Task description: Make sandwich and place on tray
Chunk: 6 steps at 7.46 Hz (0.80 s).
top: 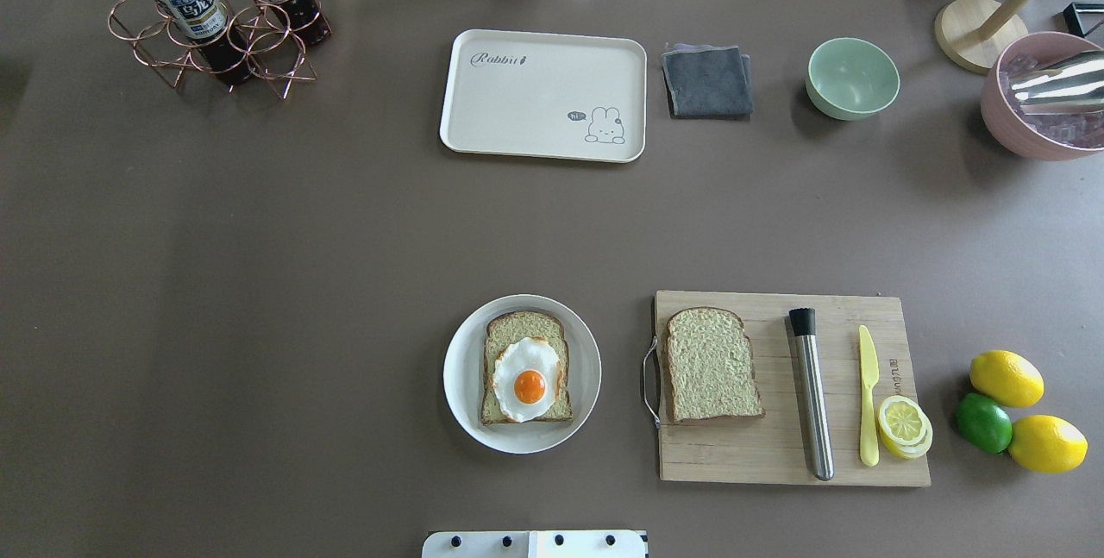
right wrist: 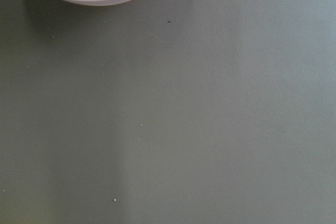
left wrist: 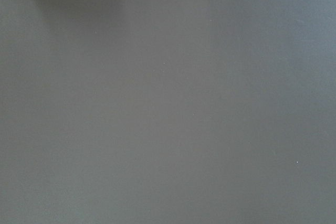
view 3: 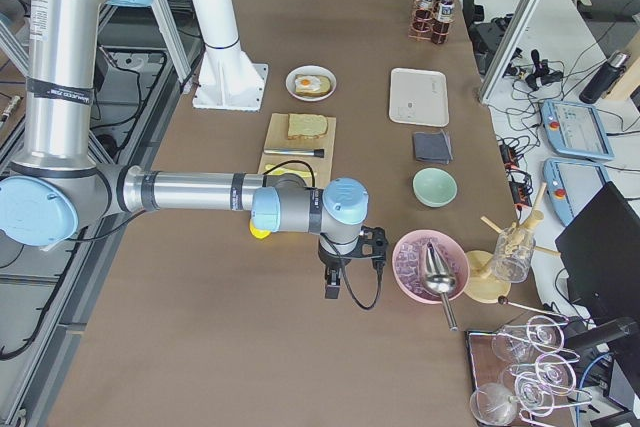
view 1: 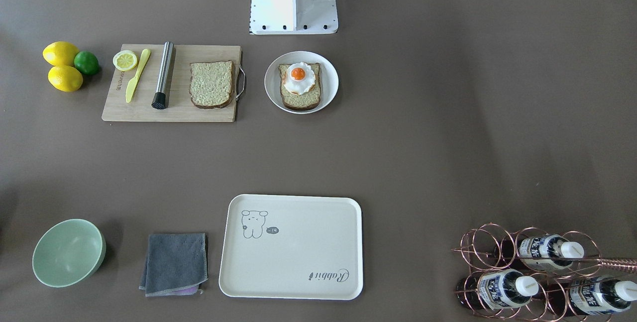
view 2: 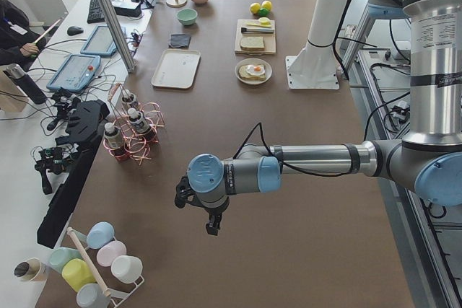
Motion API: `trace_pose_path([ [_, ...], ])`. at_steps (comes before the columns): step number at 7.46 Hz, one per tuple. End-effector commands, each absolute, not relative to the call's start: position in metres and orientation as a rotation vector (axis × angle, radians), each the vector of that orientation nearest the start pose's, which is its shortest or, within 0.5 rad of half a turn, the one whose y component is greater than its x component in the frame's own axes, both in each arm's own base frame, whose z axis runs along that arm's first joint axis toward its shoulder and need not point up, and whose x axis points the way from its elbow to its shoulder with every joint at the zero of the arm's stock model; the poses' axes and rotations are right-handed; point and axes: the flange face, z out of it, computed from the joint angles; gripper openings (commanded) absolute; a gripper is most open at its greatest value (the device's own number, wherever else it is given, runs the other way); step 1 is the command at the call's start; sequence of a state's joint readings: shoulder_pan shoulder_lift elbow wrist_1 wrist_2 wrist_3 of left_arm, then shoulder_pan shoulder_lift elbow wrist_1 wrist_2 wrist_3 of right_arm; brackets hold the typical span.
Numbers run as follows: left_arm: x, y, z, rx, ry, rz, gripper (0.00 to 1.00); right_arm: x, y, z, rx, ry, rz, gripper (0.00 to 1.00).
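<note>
Closest to the front camera, the tray (view 1: 298, 252) waits for the sandwich. One slice (view 1: 300, 99) carrying the egg (view 1: 298, 77) sits on the plate (view 1: 271, 83). The other slice (view 1: 211, 84) lies on the board (view 1: 199, 115), ready for stacking. My left gripper (view 2: 211, 225) and right gripper (view 3: 332, 282) hang at the table's ends, clear of the food; I can't tell their opening.

Not much to read here tbh. The cream tray (top: 543, 101) has "Rabbit" in script in one corner. In the opposite corner there's a little dark speech bubble (top: 576, 115) beside the line-drawn animal (top: 605, 125), and it looks like it says "hi". The wooden cutting board (top: 776, 454) has a small mark printed along its edge just past the yellow knife (top: 868, 394), too tiny to make out. The bottles (top: 191, 2) in the copper wire rack (top: 138, 23) carry white-and-blue labels with dark characters, but I can't read them.
</note>
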State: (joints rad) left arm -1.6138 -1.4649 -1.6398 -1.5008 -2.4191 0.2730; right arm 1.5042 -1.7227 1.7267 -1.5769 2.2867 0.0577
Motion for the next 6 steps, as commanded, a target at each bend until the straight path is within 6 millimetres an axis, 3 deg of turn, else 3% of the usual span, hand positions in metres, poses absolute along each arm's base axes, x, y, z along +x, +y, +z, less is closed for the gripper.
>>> trace_pose_path([
  [1,-0.077,-0.434,0.677,0.034,0.854,0.173,0.99,0.04,-0.431,0.657,-0.047,-0.715,-0.008,1.0],
  [6,-0.078,-0.441,0.66,0.097,0.854,0.201,0.99,0.04,-0.428,0.66,-0.054,-0.713,-0.005,1.0],
])
